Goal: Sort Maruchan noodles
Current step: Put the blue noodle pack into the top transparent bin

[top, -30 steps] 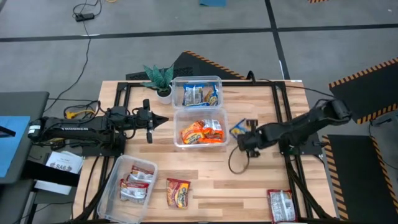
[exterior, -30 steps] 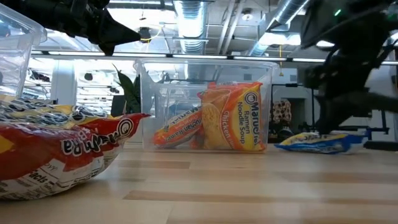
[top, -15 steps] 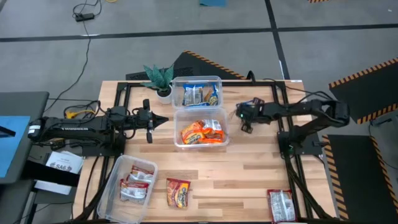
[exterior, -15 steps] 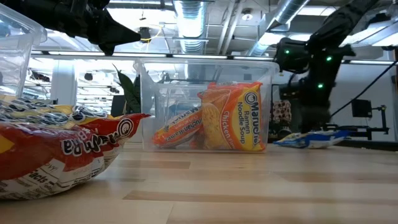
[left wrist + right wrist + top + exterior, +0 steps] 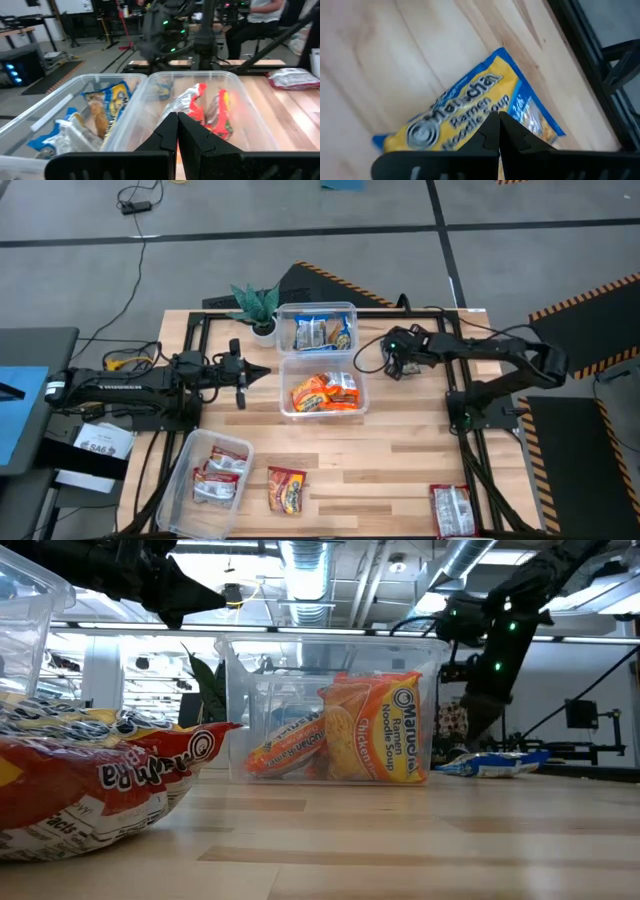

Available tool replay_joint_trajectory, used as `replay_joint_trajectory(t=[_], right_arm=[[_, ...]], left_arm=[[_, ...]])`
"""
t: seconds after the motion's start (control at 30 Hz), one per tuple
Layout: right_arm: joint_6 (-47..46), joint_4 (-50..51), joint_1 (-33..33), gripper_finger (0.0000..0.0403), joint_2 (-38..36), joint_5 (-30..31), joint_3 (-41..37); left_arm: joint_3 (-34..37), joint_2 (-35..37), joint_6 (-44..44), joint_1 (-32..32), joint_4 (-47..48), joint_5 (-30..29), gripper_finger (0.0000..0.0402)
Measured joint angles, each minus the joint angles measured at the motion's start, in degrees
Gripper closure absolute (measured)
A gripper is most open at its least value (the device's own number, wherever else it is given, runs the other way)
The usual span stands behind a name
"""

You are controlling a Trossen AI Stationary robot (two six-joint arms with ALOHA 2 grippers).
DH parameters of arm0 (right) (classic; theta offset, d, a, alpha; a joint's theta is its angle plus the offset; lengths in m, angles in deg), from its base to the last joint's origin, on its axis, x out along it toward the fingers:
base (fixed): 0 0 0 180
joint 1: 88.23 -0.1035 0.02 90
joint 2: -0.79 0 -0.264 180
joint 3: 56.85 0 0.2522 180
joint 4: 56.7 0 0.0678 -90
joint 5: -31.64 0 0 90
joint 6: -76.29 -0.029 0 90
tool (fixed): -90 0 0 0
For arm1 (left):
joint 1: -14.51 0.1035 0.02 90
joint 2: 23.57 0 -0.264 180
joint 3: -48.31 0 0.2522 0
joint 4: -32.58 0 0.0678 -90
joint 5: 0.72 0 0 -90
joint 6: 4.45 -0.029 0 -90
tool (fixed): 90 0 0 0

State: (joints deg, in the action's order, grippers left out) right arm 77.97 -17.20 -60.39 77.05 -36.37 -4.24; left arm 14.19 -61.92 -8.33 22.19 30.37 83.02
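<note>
My right gripper (image 5: 394, 366) (image 5: 498, 116) points down, shut and empty above a blue-and-yellow Maruchan packet (image 5: 465, 112), to the right of the two middle tubs. In the high view the gripper hides the packet. In the low view the packet (image 5: 490, 762) shows low at table height. The far clear tub (image 5: 318, 332) holds blue packets and the middle tub (image 5: 323, 392) holds orange ones. My left gripper (image 5: 262, 373) (image 5: 177, 117) is shut and empty, hovering to the left of the middle tub. My right gripper holds nothing between its two fingers, above the blue-and-yellow packet. The fingers (image 5: 492, 132) hide part of the packet's printed face (image 5: 480, 107). The packet lies flat below them. It rests on the table.
A third clear tub (image 5: 212, 475) at the near left holds red-and-silver packets. Loose red packets lie at the near edge (image 5: 287, 488) and at the near right corner (image 5: 452, 510). A small plant (image 5: 258, 305) stands beside the far tub. Black frame rails (image 5: 462, 380) run along the sides.
My right gripper has gone toward the table's far edge, from beside the middle tub's near corner to beside the gap between the two tubs. The blue-and-yellow packet has gone with it, leaving the spot where it lay.
</note>
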Motion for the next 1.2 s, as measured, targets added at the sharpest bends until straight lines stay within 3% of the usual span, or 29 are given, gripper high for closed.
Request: replay_joint_trajectory(t=[0.27,0.47,0.73,0.87,1.0,1.2], right_arm=[[-7.7,14.0,-5.1,0.0379,-6.3,-2.3,4.1],[-16.6,20.5,-5.3,0.032,-10.2,-2.8,4.1],[-26.7,18.3,-5.1,0.0187,-11.4,-4.7,-1.4],[-27.2,12.0,-3.7,0.0133,-11.3,-4.6,-5.7],[-26.9,3.3,-1.7,0.011,-11.4,-4.1,-8.5],[-26.6,-0.9,1.4,0.0107,-8.4,-1.5,-9.9]], left_arm=[[0.0,0.0,0.0,0.0,0.7,-1.7,0.0401],[0.0,0.0,0.0,0.0,0.8,-1.7,0.0401],[0.0,0.0,0.0,0.0,1.1,-1.7,0.0401],[0.0,0.0,0.0,0.0,1.1,-1.7,0.0401],[0.0,0.0,0.0,0.0,1.1,-1.7,0.0401],[0.0,0.0,0.0,0.0,1.1,-1.7,0.0401]])
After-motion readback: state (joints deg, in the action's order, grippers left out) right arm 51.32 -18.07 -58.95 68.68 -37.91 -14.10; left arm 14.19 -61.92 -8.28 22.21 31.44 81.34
